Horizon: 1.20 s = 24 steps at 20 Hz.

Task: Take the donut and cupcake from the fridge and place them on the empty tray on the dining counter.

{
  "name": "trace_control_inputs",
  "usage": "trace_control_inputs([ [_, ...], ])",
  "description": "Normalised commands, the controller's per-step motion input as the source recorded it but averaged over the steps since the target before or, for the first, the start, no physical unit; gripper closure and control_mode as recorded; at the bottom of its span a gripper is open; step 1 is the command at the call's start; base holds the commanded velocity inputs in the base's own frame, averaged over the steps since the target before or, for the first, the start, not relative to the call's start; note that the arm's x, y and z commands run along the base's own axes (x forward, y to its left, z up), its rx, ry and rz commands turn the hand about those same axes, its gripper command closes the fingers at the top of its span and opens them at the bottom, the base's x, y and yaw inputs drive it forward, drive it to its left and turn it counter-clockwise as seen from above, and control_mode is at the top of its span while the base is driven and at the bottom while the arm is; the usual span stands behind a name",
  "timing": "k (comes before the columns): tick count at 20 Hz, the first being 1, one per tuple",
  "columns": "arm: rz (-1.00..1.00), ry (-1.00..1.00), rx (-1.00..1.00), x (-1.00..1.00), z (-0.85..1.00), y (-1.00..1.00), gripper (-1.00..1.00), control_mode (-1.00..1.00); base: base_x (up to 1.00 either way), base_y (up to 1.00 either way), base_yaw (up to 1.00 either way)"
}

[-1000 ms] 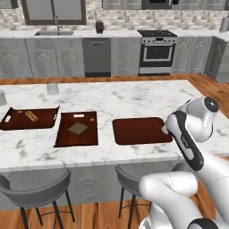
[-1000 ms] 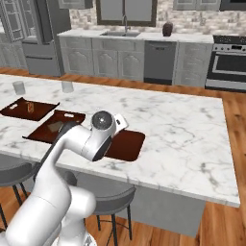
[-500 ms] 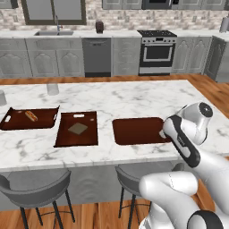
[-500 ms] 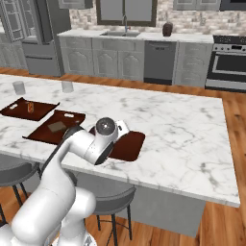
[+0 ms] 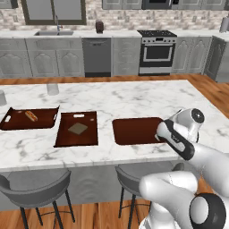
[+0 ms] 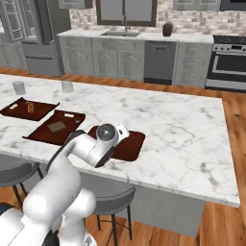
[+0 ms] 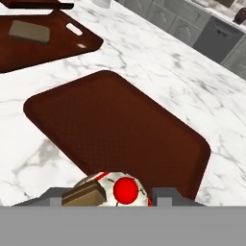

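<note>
- The step in hand is the delivery: the gripper hangs low over the near edge of the tray, carrying the cupcake to its place on the dining counter.
- In the hand view the cupcake sits between the finger tips, pale top with a red centre; the jaws look closed on it, though only their tips show at the bottom, so how wide they stand I judge rather than see.
- The tray lies flat near the front edge of the counter, its surface bare, with the arm's wrist over its right end in the left base view.
- To the tray's left lies a brown board with a handle slot, holding a small grey square, and further left, towards the counter's left end, a tray with upturned sides.
- I cannot make out the donut anywhere on the counter, so it seems yet to be fetched.
- The fridge stands against the far wall, well apart from the counter.
- Next, as I judge it: carry the cupcake a little further in over the tray, lower it to the surface, and part the fingers so it stands upright clear of the rim.
</note>
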Motion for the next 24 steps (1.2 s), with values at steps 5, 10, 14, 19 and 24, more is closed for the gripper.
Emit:
trace_control_inputs([
  [5,0.00,0.00,0.00,0.39,-0.18,-0.02,1.00,-1.00,0.00,0.00,0.00],
  [10,0.00,0.00,0.00,0.31,-0.16,-0.11,1.00,-1.00,0.00,0.00,0.00],
  [14,0.00,0.00,0.00,0.22,-0.17,-0.18,1.00,-1.00,0.00,0.00,0.00],
  [19,0.00,0.00,0.00,0.31,-0.15,-0.08,1.00,-1.00,0.00,0.00,0.00],
  [24,0.00,0.00,0.00,0.34,-0.19,0.00,1.00,-1.00,0.00,0.00,0.00],
])
